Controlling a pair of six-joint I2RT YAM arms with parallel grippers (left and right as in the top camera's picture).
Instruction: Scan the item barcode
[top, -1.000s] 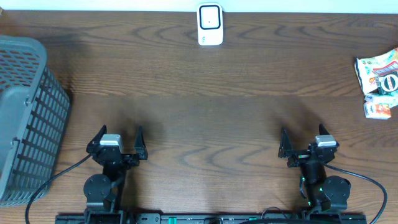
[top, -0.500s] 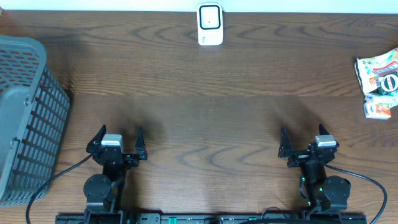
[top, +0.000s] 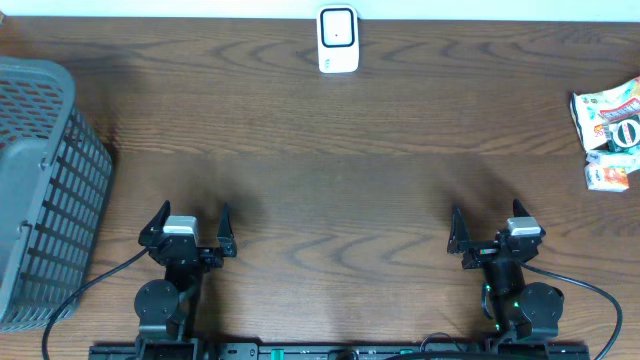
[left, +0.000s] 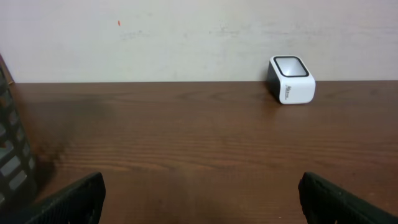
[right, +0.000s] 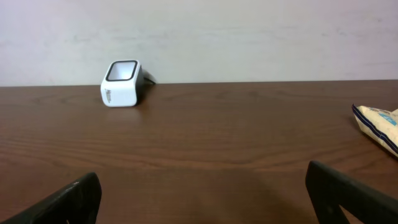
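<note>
Overhead, you see both arms low at the near edge of the table, well apart from each other. The left gripper has its jaws spread wide and there is nothing between them. The right gripper is the same: wide apart and holding nothing.

The white scanner stands at the far edge of the table, about in the middle between the two arms, with its dark-framed window facing up. In both wrist views you find it upright on the wood, close in front of the pale wall.

The items for scanning lie at the right edge of the table, far from both grippers. You see a crumpled snack packet in white, green and orange, and just beside it, on the near side, a small carton in white and orange. I cannot tell if the two are touching, and no barcode can be read from these views. In the right wrist view only one corner of the packet shows, at the right border.

On the left side a grey basket with slotted walls stands on the table, near the left arm but apart from it.
</note>
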